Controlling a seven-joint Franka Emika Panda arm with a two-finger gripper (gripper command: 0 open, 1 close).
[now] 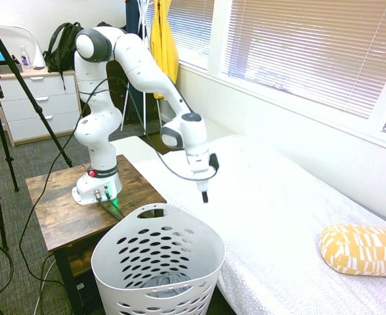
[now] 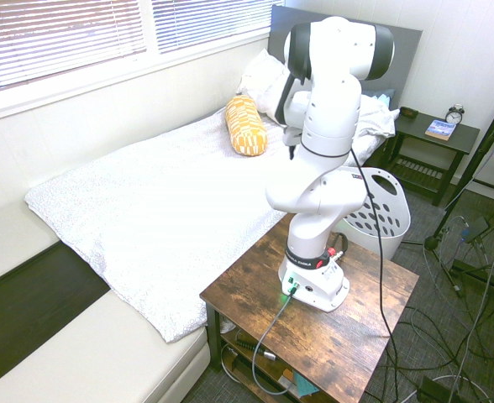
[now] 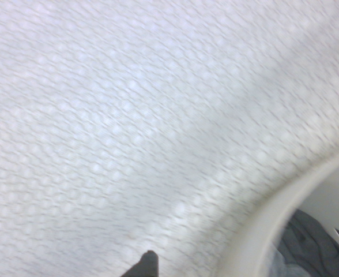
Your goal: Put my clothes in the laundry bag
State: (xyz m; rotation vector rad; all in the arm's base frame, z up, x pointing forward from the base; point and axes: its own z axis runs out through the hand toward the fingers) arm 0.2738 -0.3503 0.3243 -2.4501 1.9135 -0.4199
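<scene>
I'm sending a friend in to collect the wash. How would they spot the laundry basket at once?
Start at the bed with its white cover, then look to the wooden side table beside it. The laundry basket stands on the floor between them: tall, round, white plastic, oval holes all over, grey clothes at the bottom.

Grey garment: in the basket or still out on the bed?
In. The grey garment lies at the bottom of the white laundry basket, seen through its holes; the wrist view also shows grey fabric inside the rim.
</scene>
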